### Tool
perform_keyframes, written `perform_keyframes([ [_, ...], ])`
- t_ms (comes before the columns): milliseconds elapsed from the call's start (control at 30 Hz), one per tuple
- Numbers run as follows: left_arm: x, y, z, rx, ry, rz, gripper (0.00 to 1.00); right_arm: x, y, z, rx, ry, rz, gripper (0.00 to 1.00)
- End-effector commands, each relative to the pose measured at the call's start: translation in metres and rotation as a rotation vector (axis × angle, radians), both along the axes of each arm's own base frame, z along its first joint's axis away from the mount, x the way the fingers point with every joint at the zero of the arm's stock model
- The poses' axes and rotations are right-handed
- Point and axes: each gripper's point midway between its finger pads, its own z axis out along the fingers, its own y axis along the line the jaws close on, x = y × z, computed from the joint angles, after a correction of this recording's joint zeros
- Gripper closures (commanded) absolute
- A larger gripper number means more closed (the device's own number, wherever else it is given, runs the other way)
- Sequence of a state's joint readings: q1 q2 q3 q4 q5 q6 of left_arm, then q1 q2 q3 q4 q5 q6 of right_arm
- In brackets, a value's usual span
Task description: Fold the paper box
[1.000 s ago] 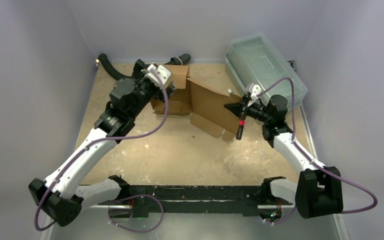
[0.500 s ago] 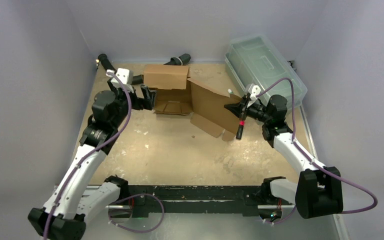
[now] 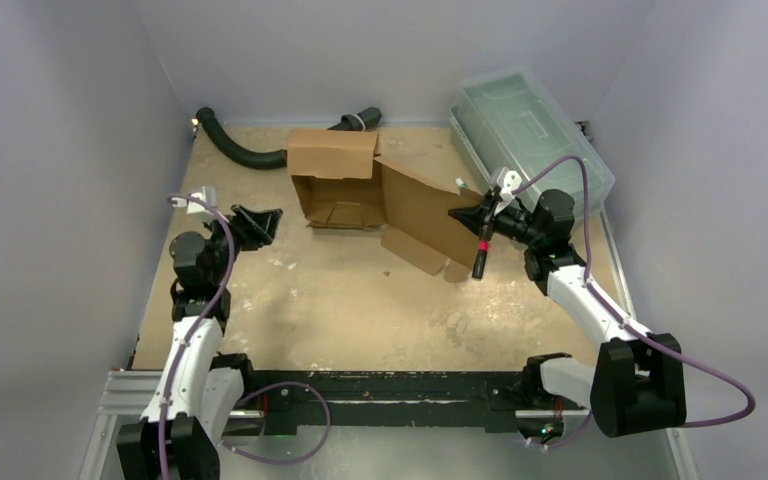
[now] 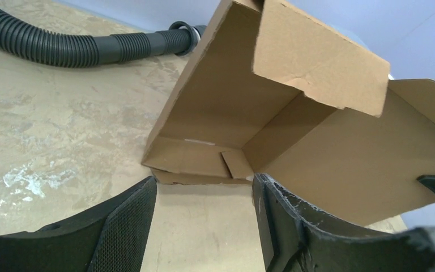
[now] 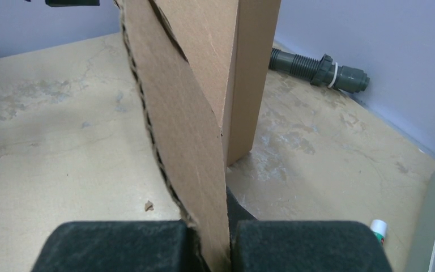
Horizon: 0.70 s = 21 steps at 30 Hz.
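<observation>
Nearest the arm bases, the left hand (image 3: 260, 222) is seen apart from the cardboard, its jaws standing wide with nothing between them; only table (image 3: 360, 300) shows in the gap. Further in, on the other side, the right hand (image 3: 468, 213) is clamped on an outspread side panel of the paper box (image 3: 345, 190), the corrugated edge being pinched between the pads (image 5: 119, 246). The box lies towards the back of the table, half formed: a deep body with its walls and top up, its open mouth facing the front. Behind it a black hose (image 3: 240, 150) and a clear plastic bin (image 3: 525, 125) are found. Since the box is braced by nothing on the left, it is judged that a swing of the held panel could drag the whole box sideways instead of bending the crease — or the pinched edge could be crushed or torn.
</observation>
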State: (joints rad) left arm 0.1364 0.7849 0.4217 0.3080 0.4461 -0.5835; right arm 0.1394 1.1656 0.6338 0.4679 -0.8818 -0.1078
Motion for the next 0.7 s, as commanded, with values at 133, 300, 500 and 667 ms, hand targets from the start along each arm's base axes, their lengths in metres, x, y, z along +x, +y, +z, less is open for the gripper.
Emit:
perform_keyframes([
  [133,0.029,-0.002,0.011,0.030,-0.224,0.022,0.38,0.000,0.005,0.015,0.016,-0.019,0.028,1.00],
  [300,0.043,-0.019,-0.007,0.119,-0.227,0.029,0.37,0.000,0.005,0.015,0.019,-0.015,0.028,1.00],
  [500,0.053,-0.016,-0.010,0.140,-0.279,0.062,0.37,-0.001,0.006,0.015,0.023,-0.012,0.036,1.00],
  [667,0.069,-0.019,-0.016,0.152,-0.272,0.043,0.37,-0.002,0.007,0.017,0.026,-0.014,0.040,1.00],
])
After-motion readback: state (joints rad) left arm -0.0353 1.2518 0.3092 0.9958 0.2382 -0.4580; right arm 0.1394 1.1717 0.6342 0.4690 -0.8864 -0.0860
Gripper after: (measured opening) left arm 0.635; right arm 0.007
